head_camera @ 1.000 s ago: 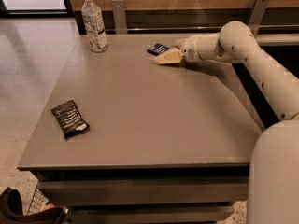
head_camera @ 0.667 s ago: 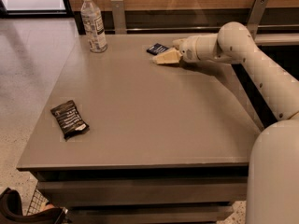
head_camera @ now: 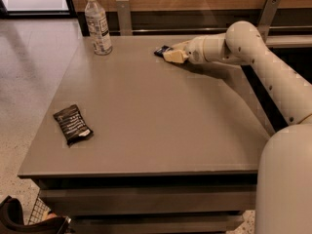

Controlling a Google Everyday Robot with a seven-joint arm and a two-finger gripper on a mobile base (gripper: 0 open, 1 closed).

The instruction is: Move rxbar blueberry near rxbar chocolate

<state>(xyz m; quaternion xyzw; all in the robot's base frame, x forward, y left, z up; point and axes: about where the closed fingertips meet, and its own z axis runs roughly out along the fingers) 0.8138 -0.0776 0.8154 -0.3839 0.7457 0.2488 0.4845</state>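
Observation:
The rxbar blueberry (head_camera: 161, 49), a small navy-blue bar, lies at the far side of the grey table (head_camera: 161, 111), right of the middle. My gripper (head_camera: 172, 56) sits right at the bar's right end and covers part of it; the white arm reaches in from the right. The rxbar chocolate (head_camera: 73, 125), in a black wrapper with white text, lies flat near the table's front left corner, far from the gripper.
A clear water bottle (head_camera: 98, 23) with a white cap stands upright at the table's far left. A wooden wall with metal brackets runs behind the table. A dark object (head_camera: 19, 218) sits on the floor at the lower left.

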